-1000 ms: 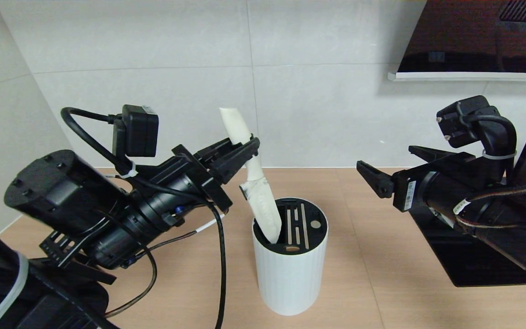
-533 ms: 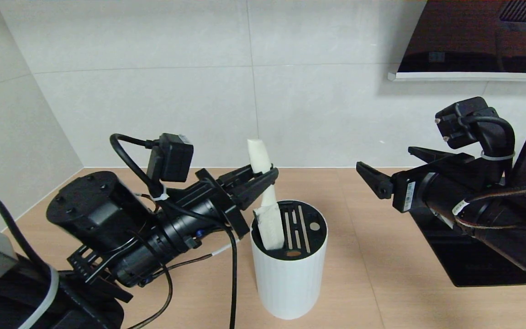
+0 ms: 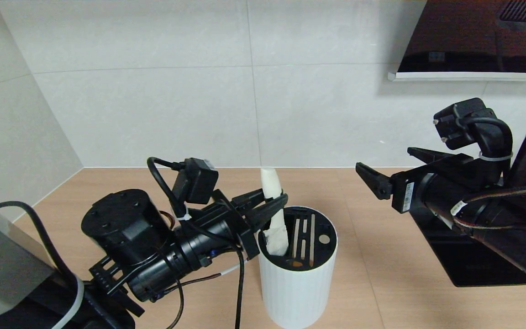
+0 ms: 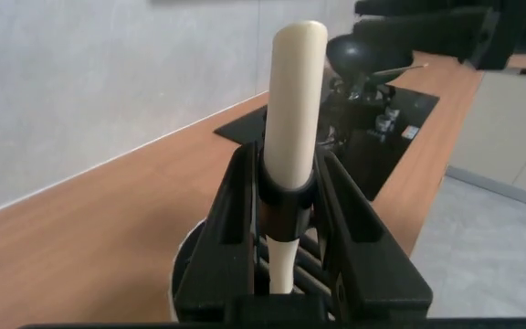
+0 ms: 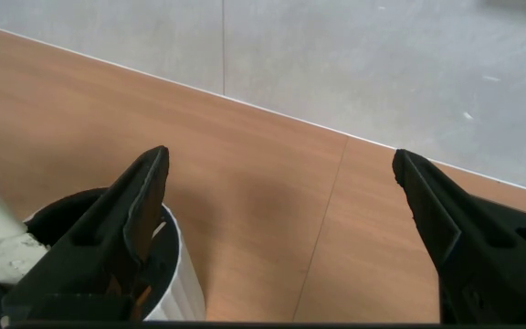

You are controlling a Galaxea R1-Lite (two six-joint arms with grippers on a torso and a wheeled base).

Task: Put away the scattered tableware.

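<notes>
- step in hand: inserting a utensil into storage. the left gripper (image 3: 271, 202) is clamped on the pale handle of a knife (image 3: 269, 182), fingers closed around the handle at roughly mid-length.
- location of the task item: the knife stands nearly upright, with its lower part inside the wide opening on the robot's left side of the cylindrical white holder (image 3: 297, 278). the narrow slots beside it hold nothing visible.
- the holder stands on the wooden counter (image 3: 372, 256), just beside the left gripper.
- the right gripper (image 3: 384, 161) hangs well apart to the right, above a black cooktop (image 3: 464, 265), fingers spread wide and holding nothing.
- judgement: the insertion looks nearly complete. the next move calls for a short straight descent until the knife seats, then opening the fingers and withdrawing upward without tilting the holder.
- hidden: the blade is inside the holder, so its depth and any contact with the bottom cannot be told.
- cut off: the holder's base lies past the lower edge of the head view.
- other scattered tableware: none can be made out on the visible counter.
</notes>
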